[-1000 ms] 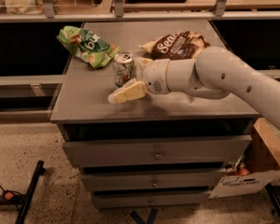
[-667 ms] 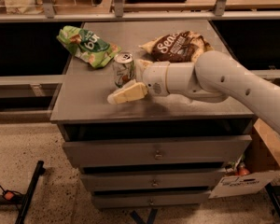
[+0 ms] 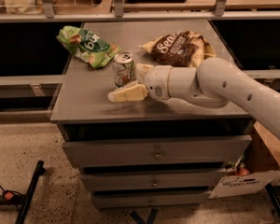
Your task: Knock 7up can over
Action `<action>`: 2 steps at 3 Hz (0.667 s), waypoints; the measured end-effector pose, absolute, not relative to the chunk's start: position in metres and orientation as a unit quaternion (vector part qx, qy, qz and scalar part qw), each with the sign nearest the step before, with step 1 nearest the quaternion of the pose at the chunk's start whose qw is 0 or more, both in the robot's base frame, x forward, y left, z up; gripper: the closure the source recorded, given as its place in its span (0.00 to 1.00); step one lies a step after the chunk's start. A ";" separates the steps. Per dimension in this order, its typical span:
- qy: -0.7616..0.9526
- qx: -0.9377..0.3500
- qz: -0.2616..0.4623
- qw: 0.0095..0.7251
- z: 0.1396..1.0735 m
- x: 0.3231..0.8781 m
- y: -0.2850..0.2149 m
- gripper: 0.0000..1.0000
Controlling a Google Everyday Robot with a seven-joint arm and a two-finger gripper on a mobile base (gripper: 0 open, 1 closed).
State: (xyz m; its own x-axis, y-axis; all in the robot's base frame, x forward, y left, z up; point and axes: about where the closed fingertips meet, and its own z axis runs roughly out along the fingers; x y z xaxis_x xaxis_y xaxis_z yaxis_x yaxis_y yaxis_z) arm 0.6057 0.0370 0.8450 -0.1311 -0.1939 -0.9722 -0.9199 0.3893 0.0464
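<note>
The 7up can (image 3: 123, 68) stands upright near the middle of the grey cabinet top (image 3: 84, 97); it is silver-white with green markings and a pull-tab top. My gripper (image 3: 126, 82) reaches in from the right at the end of the white arm (image 3: 214, 85) and is open. One cream finger (image 3: 128, 93) lies low on the surface just in front of the can's base. The other finger (image 3: 142, 71) is right beside the can's right side. The can is not tilted.
A green snack bag (image 3: 87, 46) lies at the back left of the cabinet top. A brown and yellow snack bag (image 3: 177, 48) lies at the back right, behind my arm. Drawers sit below, and a cardboard box (image 3: 266, 148) stands on the floor at the right.
</note>
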 end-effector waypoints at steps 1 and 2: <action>0.661 -0.412 0.362 0.512 0.846 0.607 0.033 0.38; 0.659 -0.410 0.356 0.522 0.853 0.611 0.026 0.62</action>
State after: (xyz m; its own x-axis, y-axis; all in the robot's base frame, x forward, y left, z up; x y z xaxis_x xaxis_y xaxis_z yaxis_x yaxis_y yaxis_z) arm 0.6114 0.0263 0.8533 -0.1202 -0.1687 -0.9783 -0.9105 0.4115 0.0409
